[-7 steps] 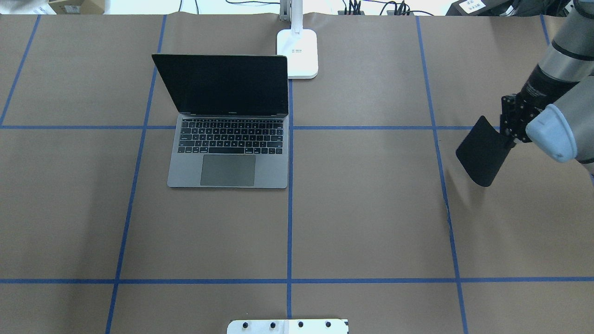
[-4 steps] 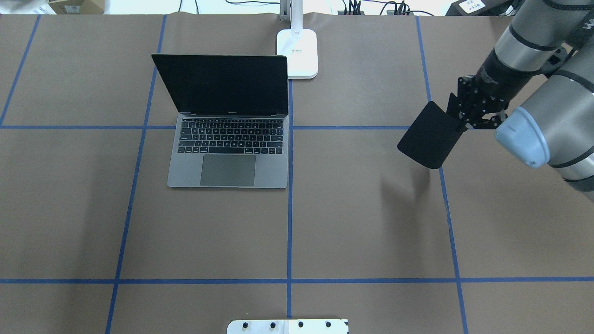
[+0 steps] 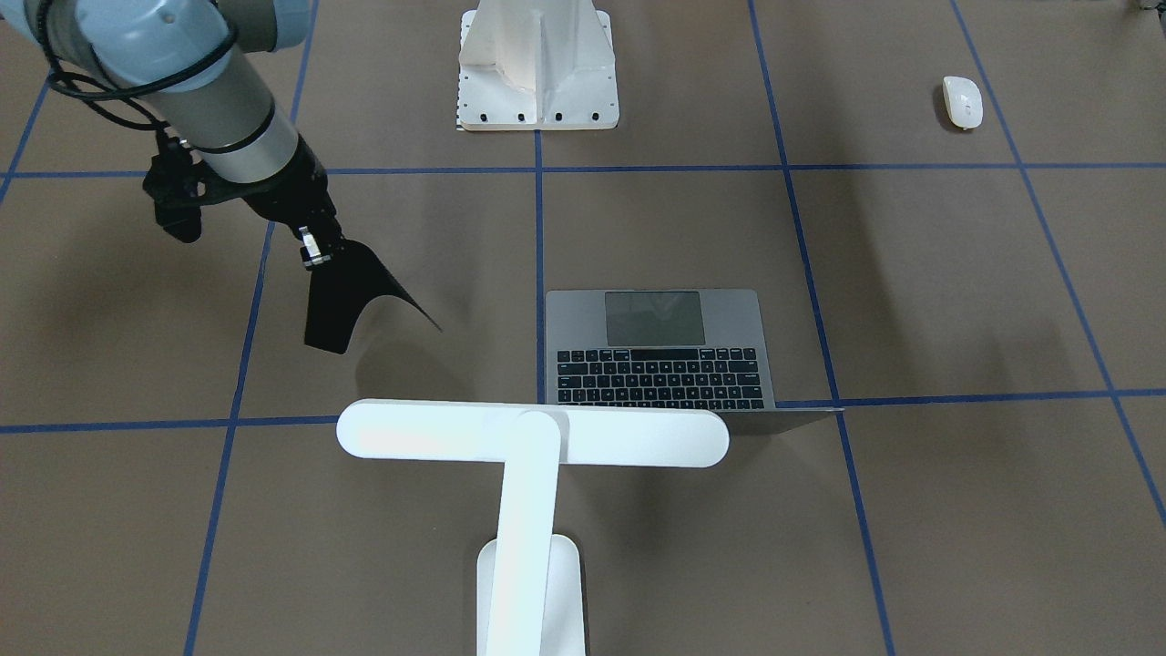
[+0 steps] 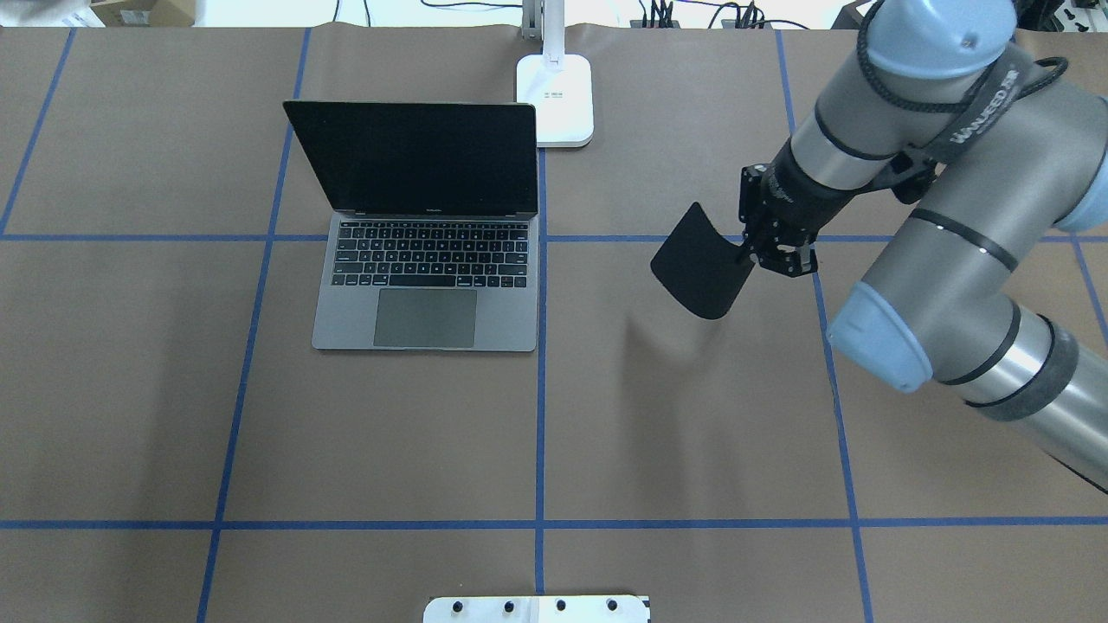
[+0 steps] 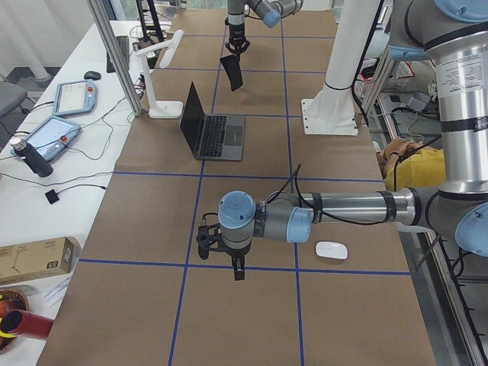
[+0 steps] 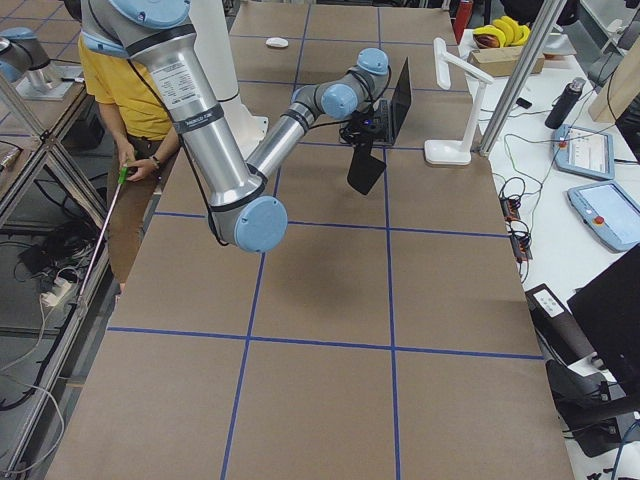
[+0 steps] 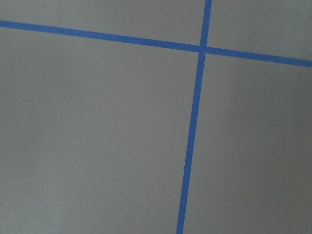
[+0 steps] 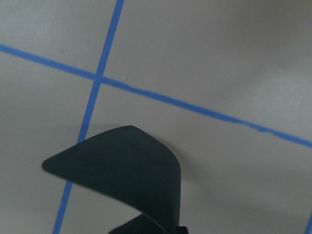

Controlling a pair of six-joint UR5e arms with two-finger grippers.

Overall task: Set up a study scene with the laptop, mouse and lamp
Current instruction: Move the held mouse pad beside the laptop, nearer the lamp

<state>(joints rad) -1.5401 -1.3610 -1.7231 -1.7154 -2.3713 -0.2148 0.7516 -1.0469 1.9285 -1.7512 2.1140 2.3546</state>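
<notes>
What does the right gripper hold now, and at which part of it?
The right gripper pinches the black pad at one edge; the pad hangs bent in the air.

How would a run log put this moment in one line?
right jaws: shut on pad, held off table | left jaws: open or shut unclear, empty | laptop: open | lamp: behind laptop's right corner | mouse: on table
</notes>
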